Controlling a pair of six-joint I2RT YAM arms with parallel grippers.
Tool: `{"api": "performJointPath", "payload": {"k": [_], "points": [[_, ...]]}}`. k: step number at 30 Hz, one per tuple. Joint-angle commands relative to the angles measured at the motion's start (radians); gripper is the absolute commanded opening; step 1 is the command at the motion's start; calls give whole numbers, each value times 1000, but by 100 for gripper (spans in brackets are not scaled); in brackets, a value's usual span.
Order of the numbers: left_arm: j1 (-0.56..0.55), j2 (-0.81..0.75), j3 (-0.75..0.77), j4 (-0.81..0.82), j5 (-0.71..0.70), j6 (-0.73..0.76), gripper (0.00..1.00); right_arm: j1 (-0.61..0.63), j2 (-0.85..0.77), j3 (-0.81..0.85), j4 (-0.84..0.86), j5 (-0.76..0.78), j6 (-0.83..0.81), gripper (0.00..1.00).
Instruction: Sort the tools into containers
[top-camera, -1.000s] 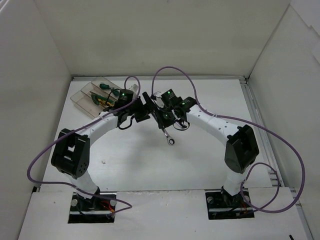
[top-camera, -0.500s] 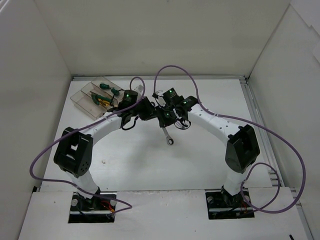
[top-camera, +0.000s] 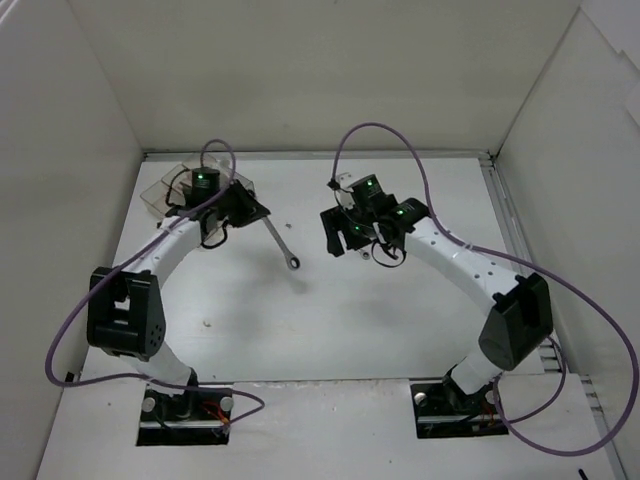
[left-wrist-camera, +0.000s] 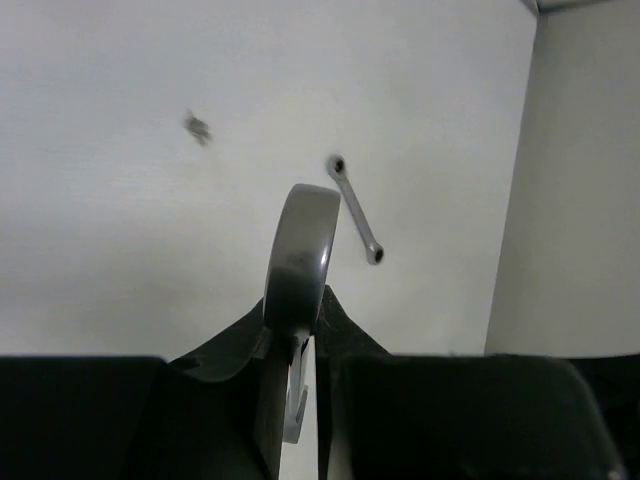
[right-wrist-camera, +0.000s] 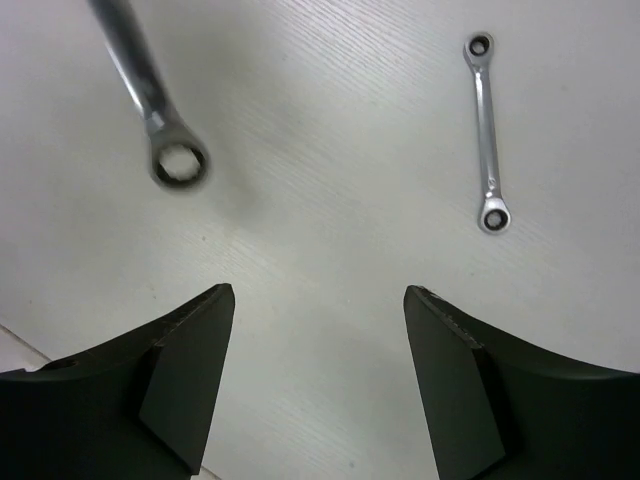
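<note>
Left tool (top-camera: 252, 210) clamps a wrench (top-camera: 280, 240) beside the bins (top-camera: 160, 188); right tool (top-camera: 333, 232) gapes empty.
From above, the left arm (top-camera: 165, 250) hides what the bins hold; the wrench slants away from them over the bench (top-camera: 400, 320); left wrist: it stands pinched between the jaws, a second wrench (left-wrist-camera: 355, 210) lying beyond; right wrist: that second wrench lies ahead of the spread fingers (right-wrist-camera: 190, 370).
</note>
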Motion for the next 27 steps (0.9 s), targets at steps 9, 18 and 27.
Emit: {"api": "performJointPath", "payload": {"k": [9,18,27], "points": [[435,-123,249,-167,-55,263,0,-28,-232,-233,29,79,35,66],[587,44,461,-218,-48,355,0,-34,-287,-331,33,73,52,66],[609,210,574,-154,-37,389,0,-50,-282,-340,30,63,44,67]]}}
